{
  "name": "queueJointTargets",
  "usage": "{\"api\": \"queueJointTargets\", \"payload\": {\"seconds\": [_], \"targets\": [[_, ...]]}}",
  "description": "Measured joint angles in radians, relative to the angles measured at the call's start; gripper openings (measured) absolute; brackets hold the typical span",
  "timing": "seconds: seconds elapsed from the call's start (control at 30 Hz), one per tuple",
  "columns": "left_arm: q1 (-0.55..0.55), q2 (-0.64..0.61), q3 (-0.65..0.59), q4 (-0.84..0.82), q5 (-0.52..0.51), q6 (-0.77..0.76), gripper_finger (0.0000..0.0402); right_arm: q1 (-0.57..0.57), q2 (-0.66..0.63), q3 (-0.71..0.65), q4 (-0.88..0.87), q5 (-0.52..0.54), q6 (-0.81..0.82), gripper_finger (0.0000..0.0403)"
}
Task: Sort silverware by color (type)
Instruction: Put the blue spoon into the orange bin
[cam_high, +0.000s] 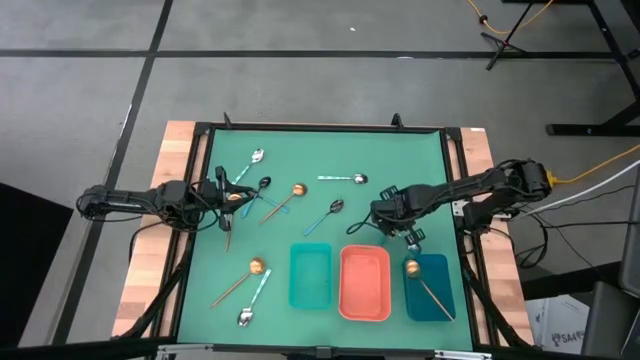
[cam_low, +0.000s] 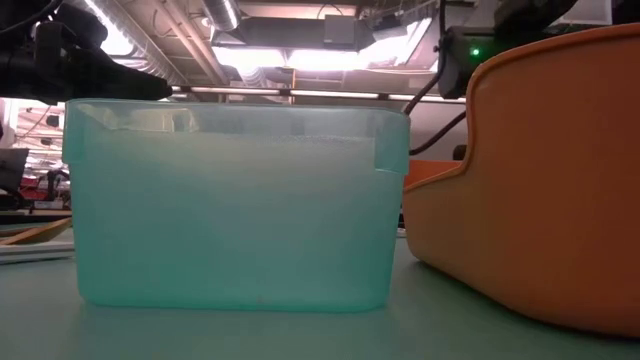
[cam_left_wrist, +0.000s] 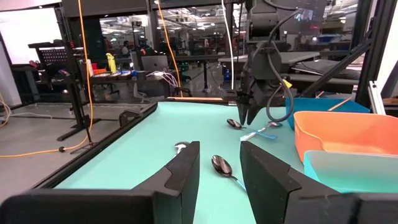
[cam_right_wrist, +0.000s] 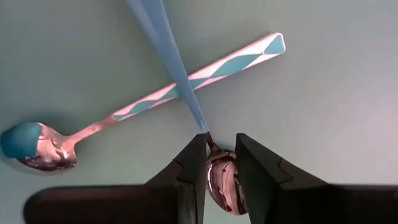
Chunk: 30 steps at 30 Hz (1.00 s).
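Right tool straddles a dark-bowled spoon on the tabletop

The right tool (cam_right_wrist: 221, 165) holds its parted fingers around the dark spoon (cam_right_wrist: 222, 180) at the neck, its blue handle crossing over a silver spoon (cam_right_wrist: 155, 96) with a teal-patterned handle lying flat below. The left tool (cam_left_wrist: 219, 171) hangs released near the left edge, a dark-bowled spoon (cam_left_wrist: 221, 165) showing between its fingers (resting on the green tabletop (cam_high: 310, 150)). One gold spoon (cam_high: 428, 285) lies in the dark blue tray (cam_high: 445, 300).

**A robotics lab, no doubt about it**

Concrete floor around the table (cam_high: 180, 200), yellow cables (cam_high: 590, 170) trailing across it, a black stand's legs (cam_high: 520, 30) beyond. Past the green mat, benches (cam_left_wrist: 137, 71) crowded with gear, metal frames (cam_left_wrist: 68, 74), and overhead strip lights (cam_low: 330, 55) with ducts.
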Motion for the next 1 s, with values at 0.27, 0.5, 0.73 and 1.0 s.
{"api": "queueJointTargets", "payload": {"seconds": [0.27, 0.5, 0.73, 1.0], "targets": [[0.000, 0.000, 0.000, 0.000, 0.000, 0.000, 0.0110, 0.002, 0.000, -0.017, 0.044, -0.054, -0.005, 0.0076], [0.000, 0.000, 0.000, 0.000, 0.000, 0.000, 0.0110, 0.002, 0.000, -0.069, 0.080, -0.050, -0.009, 0.0076], [0.000, 0.000, 0.000, 0.000, 0.000, 0.000, 0.0110, 0.002, -0.002, -0.110, 0.113, -0.048, -0.010, 0.0076], [0.000, 0.000, 0.000, 0.000, 0.000, 0.000, 0.0110, 0.003, -0.002, -0.112, 0.121, -0.032, -0.015, 0.0075]]}}
